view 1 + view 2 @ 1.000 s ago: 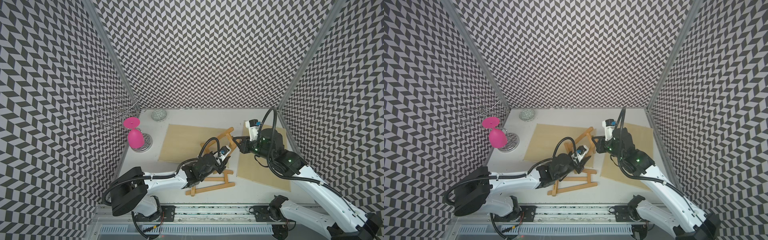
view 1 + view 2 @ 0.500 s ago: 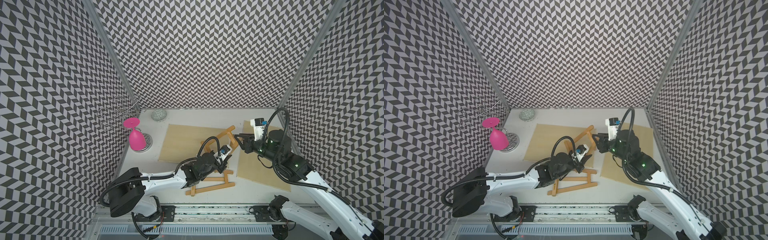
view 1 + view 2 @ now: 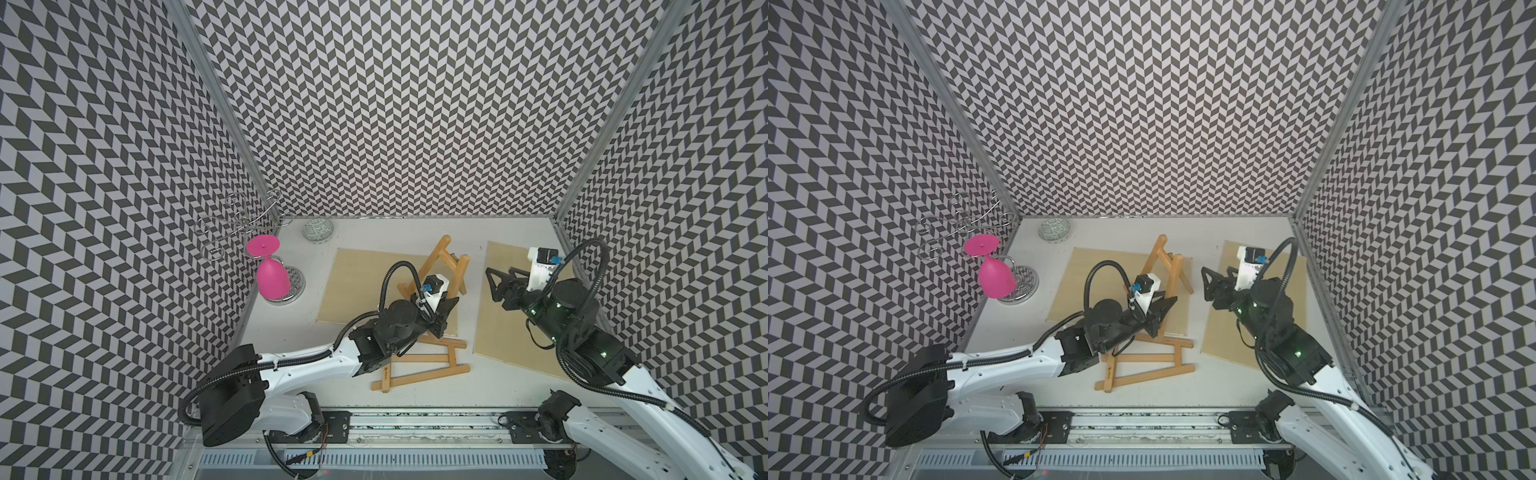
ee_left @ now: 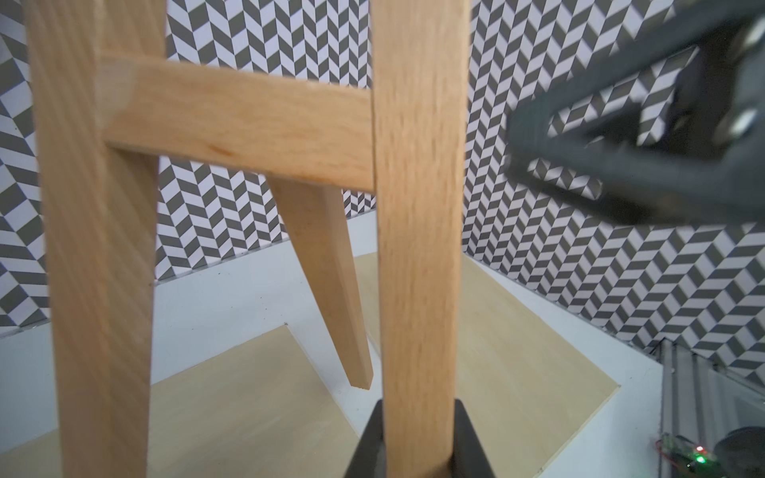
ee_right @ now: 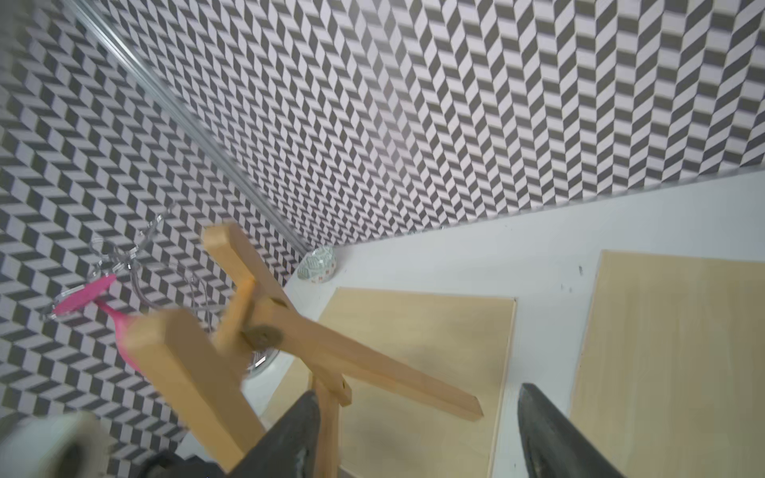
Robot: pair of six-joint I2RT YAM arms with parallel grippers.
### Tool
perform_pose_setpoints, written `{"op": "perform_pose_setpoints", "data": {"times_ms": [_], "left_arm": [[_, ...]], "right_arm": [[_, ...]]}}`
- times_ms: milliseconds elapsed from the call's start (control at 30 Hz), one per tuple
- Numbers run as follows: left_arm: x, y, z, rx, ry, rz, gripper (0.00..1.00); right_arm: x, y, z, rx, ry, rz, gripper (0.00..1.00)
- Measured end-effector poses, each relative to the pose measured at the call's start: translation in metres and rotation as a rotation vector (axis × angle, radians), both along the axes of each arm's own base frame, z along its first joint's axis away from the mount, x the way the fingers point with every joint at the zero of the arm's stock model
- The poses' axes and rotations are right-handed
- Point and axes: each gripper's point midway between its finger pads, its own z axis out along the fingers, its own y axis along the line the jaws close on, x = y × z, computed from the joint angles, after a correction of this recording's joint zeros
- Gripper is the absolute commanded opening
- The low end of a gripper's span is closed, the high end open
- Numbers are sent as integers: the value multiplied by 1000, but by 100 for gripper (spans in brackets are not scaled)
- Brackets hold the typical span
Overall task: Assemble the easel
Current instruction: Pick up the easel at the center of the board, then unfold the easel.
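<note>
In both top views the easel [image 3: 422, 376] is seen on the surface [image 3: 291, 332], one frame raised. In the left wrist view the left pincer [image 4: 418, 430] is shown clamped on its leg; the right pincer [image 5: 418, 438] is seen spread apart, empty

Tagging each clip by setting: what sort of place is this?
Probably a lab test cell, not a home: chevron-patterned walls enclose a white tabletop, with a mounting rail along its front edge.

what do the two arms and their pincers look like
The left arm and right arm have white links, black joint housings and a black ribbed cable looping at each wrist. The left pincer and right pincer are black with triangular fingers. Small green lights dot the right arm's joints.
</note>
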Motion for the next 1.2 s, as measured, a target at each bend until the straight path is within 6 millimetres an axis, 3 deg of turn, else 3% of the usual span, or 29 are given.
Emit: {"op": "perform_pose_setpoints", "data": {"times_ms": [233, 400, 667, 900, 1033, 1200], "left_arm": [[-10, 10, 39, -132, -47, -25, 0], [-12, 13, 38, -140, -59, -25, 0], [-17, 15, 33, -137, -57, -44, 0], [-25, 26, 38, -158, -66, -54, 0], [-26, 29, 41, -169, -74, -54, 0], [-27, 27, 33, -141, -73, -65, 0]], "right_arm": [[1, 33, -72, 24, 110, 138, 87], [5, 39, -97, 50, 129, 151, 92], [23, 40, -94, 76, 101, 96, 97], [49, 10, -67, 125, 61, -34, 98], [59, -9, -61, 158, 63, -77, 98], [57, -8, -57, 171, 63, -41, 98]]}}
